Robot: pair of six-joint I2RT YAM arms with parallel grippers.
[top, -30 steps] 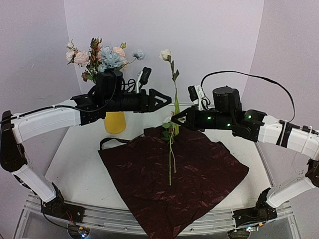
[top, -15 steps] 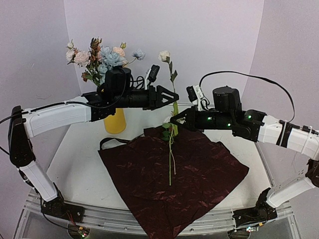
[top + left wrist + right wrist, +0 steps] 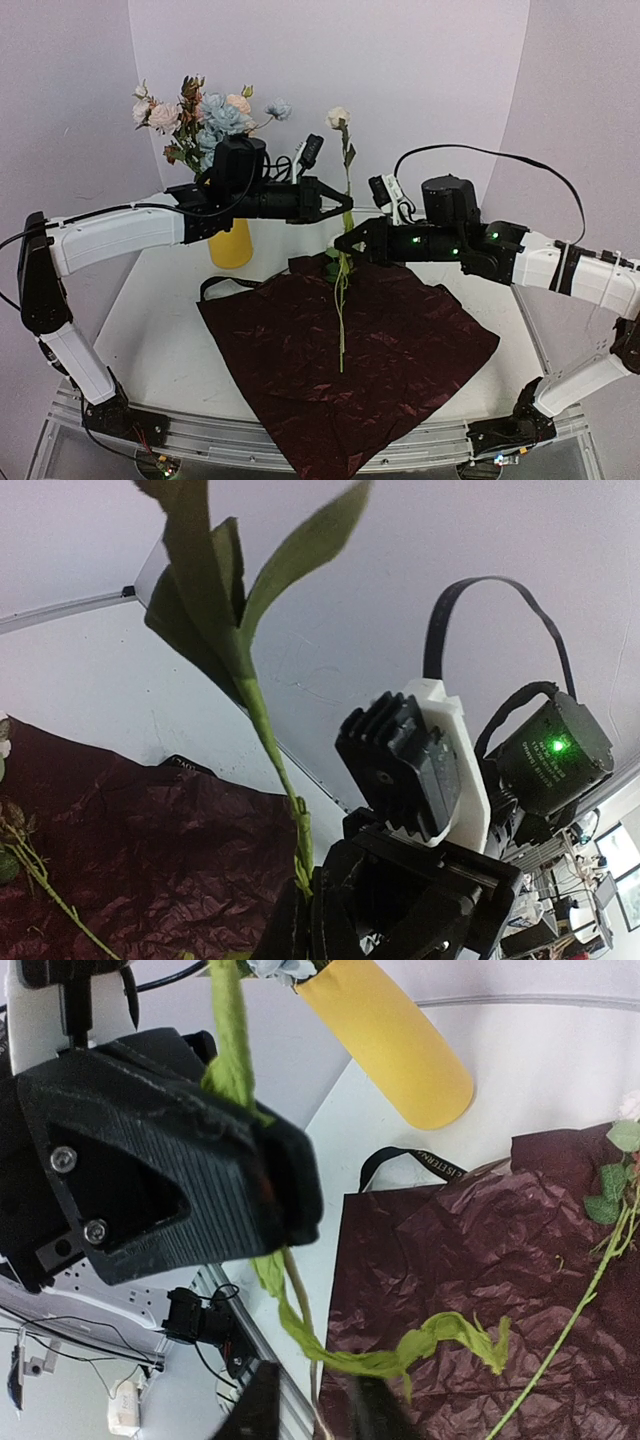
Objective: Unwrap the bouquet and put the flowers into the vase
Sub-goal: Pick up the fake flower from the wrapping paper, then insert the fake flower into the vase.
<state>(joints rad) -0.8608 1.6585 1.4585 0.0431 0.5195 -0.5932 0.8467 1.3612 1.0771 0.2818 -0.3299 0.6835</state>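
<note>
One vase of flowers, half hidden by the left arm, stands left of the left gripper, which clamps one upright rose whose stem runs down between the right gripper's slightly parted jaws, one paper beneath.

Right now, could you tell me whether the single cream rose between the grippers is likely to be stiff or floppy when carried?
Probably stiff: the cream rose stands upright above the left gripper without drooping. Likely light, given its thin stem. Its crumpled leaf looks limp.

Pale printed lettering runs along the black ribbon; it is probably too small to read.
</note>
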